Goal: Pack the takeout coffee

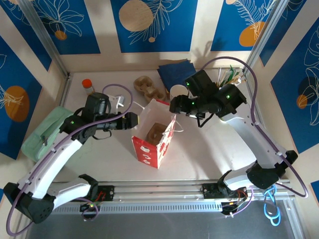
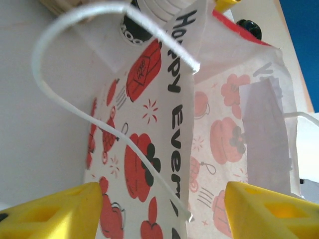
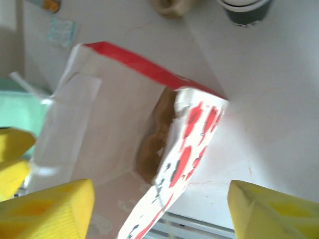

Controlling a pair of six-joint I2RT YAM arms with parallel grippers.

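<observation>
Reading "Happy Ever": paper bag (image 2: 137,164)

Blue wall panels (image 1: 75,25) with white leaves and orange discs around a cream table (image 1: 214,154).

Bright, even light falls from overhead in the top view. The white table (image 1: 209,154) nearly glares, and only soft grey shadows lie under the arms and on the back wall (image 1: 202,52). From the left wrist, light shines through the paper bag (image 2: 149,164), whose print is fairly crisp, while the left gripper (image 2: 162,219) blurs at the bottom edge, its yellow fingers (image 2: 55,214) soft. The right wrist view is washed out. There the bag is pale, the table is blown to white, and the right gripper (image 3: 159,214) and its fingers (image 3: 50,211) are out of focus.
</observation>
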